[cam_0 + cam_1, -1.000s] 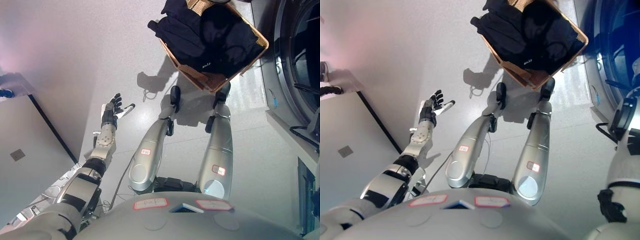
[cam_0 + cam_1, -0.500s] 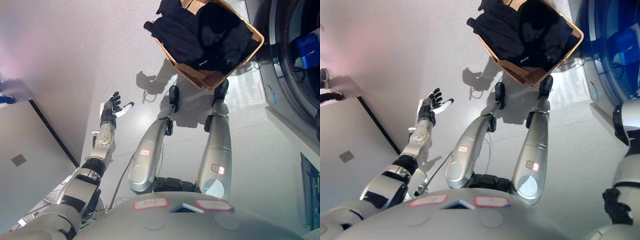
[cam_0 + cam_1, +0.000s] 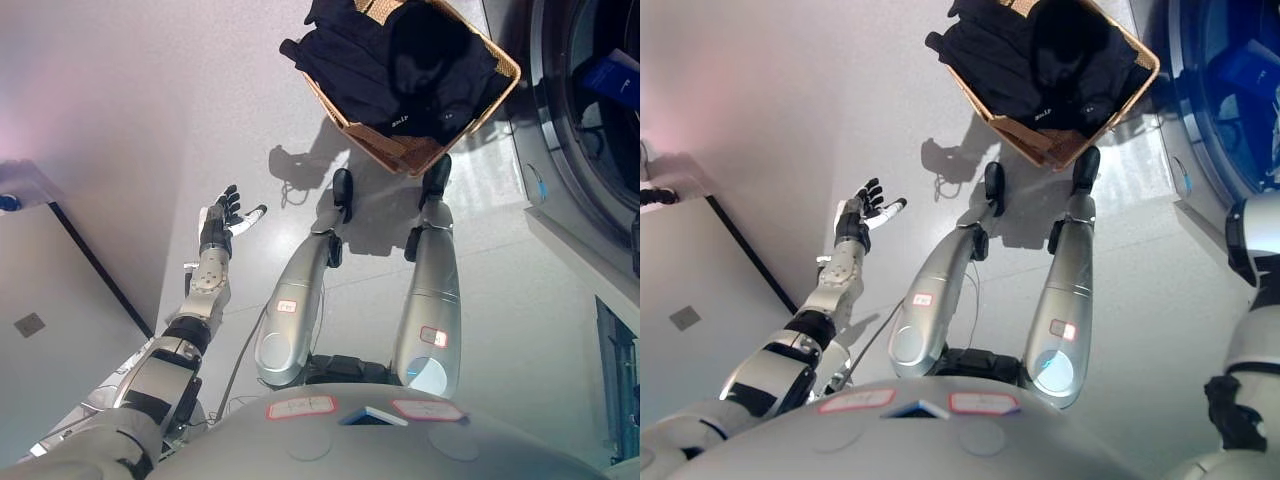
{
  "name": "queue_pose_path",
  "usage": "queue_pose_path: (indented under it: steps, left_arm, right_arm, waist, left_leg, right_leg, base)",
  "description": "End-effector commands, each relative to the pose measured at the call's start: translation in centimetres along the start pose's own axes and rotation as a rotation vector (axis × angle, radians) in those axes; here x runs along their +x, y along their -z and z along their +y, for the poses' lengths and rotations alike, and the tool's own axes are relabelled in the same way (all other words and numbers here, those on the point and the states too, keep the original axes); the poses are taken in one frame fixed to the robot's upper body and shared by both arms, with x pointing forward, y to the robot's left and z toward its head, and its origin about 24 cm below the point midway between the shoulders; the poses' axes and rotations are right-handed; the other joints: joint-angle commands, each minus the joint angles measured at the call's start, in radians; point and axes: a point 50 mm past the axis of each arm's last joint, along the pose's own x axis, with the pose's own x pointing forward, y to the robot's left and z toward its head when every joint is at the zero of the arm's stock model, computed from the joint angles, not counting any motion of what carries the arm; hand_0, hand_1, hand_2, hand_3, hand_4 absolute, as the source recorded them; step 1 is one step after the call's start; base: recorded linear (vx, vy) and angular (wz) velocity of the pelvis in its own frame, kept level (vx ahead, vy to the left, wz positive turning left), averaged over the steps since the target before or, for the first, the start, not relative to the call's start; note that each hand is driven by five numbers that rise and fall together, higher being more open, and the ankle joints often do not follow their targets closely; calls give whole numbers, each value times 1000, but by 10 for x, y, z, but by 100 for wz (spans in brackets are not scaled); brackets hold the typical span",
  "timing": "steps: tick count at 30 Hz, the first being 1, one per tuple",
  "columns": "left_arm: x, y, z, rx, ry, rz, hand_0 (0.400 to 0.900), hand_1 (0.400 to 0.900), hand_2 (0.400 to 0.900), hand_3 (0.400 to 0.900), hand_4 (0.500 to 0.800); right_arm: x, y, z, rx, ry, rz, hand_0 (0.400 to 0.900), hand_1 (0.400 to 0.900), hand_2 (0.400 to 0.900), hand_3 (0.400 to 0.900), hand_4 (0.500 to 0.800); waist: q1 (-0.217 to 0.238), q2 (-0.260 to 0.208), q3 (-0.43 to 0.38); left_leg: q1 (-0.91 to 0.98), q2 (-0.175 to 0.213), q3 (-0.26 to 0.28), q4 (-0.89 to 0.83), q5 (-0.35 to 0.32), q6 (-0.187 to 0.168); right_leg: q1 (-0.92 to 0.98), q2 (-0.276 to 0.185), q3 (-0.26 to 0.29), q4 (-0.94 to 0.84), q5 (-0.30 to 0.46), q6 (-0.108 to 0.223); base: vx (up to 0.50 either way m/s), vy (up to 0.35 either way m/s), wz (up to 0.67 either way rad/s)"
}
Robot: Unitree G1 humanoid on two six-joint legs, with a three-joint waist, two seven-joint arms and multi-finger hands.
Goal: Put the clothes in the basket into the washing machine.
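Observation:
A woven basket [image 3: 400,155] stands on the floor just beyond my feet, at the top of the view. It is full of dark clothes [image 3: 380,60], and some hang over its left rim. The washing machine [image 3: 600,110] stands at the right with its round drum opening facing the basket; something blue [image 3: 615,75] lies inside. My left hand [image 3: 222,215] is held out over the floor at the left, fingers spread and empty, far from the basket. My right arm [image 3: 1250,300] shows at the right edge of the right eye view; its hand is out of view.
A grey panel with a black edge [image 3: 90,270] lies at the lower left. A small dark thing [image 3: 655,195] lies at the far left edge. Pale floor stretches between my left hand and the basket.
The whole picture has shifted a little, so the camera moved; the basket and washer drum sit higher in the view. My left hand keeps the same open pose.

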Motion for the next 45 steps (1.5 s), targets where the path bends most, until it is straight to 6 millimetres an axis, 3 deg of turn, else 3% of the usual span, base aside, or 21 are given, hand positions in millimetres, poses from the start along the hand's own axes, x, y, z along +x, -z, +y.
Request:
queue_pose_path:
  steps: [1,8,9,11,17,18,19,23,26,30,34,35,37,45]
  left_arm:
    - [-11,25,51,40,-147,77,900,900,900,900,800]
    - [-7,20,55,43,-155,64,900,900,900,900,800]
    - [-7,20,55,44,-156,64,900,900,900,900,800]
    - [-8,24,57,48,-163,86,900,900,900,900,800]
    - [-14,42,60,67,-162,179,900,900,900,900,800]
    - [-14,42,60,68,-162,179,900,900,900,900,800]
    - [-18,49,59,87,-144,213,900,900,900,900,800]
    - [-22,59,59,124,-127,261,900,900,900,900,800]
    - [-25,62,59,137,-121,274,900,900,900,900,800]
    - [-25,63,59,137,-128,281,900,900,900,900,800]
    - [-17,52,50,126,-118,230,900,900,900,900,800]
    - [-17,51,48,121,-121,226,900,900,900,900,800]
    - [-15,48,46,116,-122,214,900,900,900,900,800]
    - [-14,44,41,106,-117,187,900,900,900,900,800]
  right_arm:
    - [-2,-16,5,201,0,-72,900,900,900,900,800]
    - [-52,17,87,355,-223,27,900,900,900,900,800]
    - [-52,17,88,355,-224,28,900,900,900,900,800]
    - [-85,40,120,399,-323,88,900,900,900,900,800]
    - [-166,102,171,409,-539,312,900,900,900,900,800]
    - [-166,102,171,409,-539,312,900,900,900,900,800]
    - [-195,122,182,370,-625,379,900,900,900,900,800]
    - [-246,154,193,340,-734,526,900,900,900,900,800]
    - [-270,168,195,319,-780,589,900,900,900,900,800]
    - [-275,173,194,346,-767,641,900,900,900,900,800]
    - [-270,169,196,312,-752,649,900,900,900,900,800]
    - [-266,168,195,314,-733,654,900,900,900,900,800]
    - [-248,159,194,331,-685,628,900,900,900,900,800]
    - [-207,130,190,418,-597,562,900,900,900,900,800]
  waist:
    - [28,-70,-51]
    - [27,-113,-50]
    - [28,-114,-50]
    - [20,-140,-53]
    - [10,-194,-70]
    - [10,-194,-69]
    - [11,-208,-77]
    - [9,-223,-75]
    - [5,-223,-68]
    - [1,-217,-63]
    - [7,-183,-64]
    - [10,-174,-67]
    - [18,-156,-65]
    - [43,-123,-58]
  left_leg:
    - [-17,22,-66,-44,50,-69]
    - [15,24,-83,-33,44,-66]
    - [16,24,-83,-33,44,-66]
    - [43,27,-92,-36,41,-65]
    - [128,31,-105,-28,23,-59]
    - [129,31,-105,-28,23,-59]
    - [167,31,-105,-24,10,-54]
    - [226,29,-105,11,-19,-43]
    - [233,24,-105,66,-44,-35]
    - [216,19,-103,131,-69,-28]
    - [61,2,-106,276,-106,-22]
    - [34,2,-108,325,-152,-24]
    - [-32,2,-105,392,-172,-22]
    - [-151,0,-90,491,-204,-24]
  right_leg:
    - [60,36,-39,17,-46,-3]
    - [112,39,-67,20,-59,-9]
    - [113,39,-67,20,-59,-9]
    - [148,42,-80,10,-60,-11]
    - [252,50,-97,-3,-70,-10]
    - [252,50,-97,-4,-70,-10]
    - [300,53,-99,-9,-75,-9]
    - [365,51,-101,3,-95,-7]
    - [376,51,-98,43,-115,-12]
    - [354,50,-96,108,-136,-17]
    - [206,38,-98,255,-191,-32]
    - [180,36,-92,302,-237,-29]
    - [114,32,-90,369,-259,-37]
    - [-15,14,-81,491,-303,-48]
  base:
    - [-9,-52,11]
    - [2,-44,14]
    - [11,-40,9]
    - [11,-40,10]
    - [36,-28,0]
    - [57,-13,-5]
    - [63,-3,-7]
    - [49,1,-5]
    - [14,10,-1]
    - [-52,30,-2]
    - [-108,15,12]
    - [-18,-1,10]
    - [-69,14,8]
    - [-37,11,5]
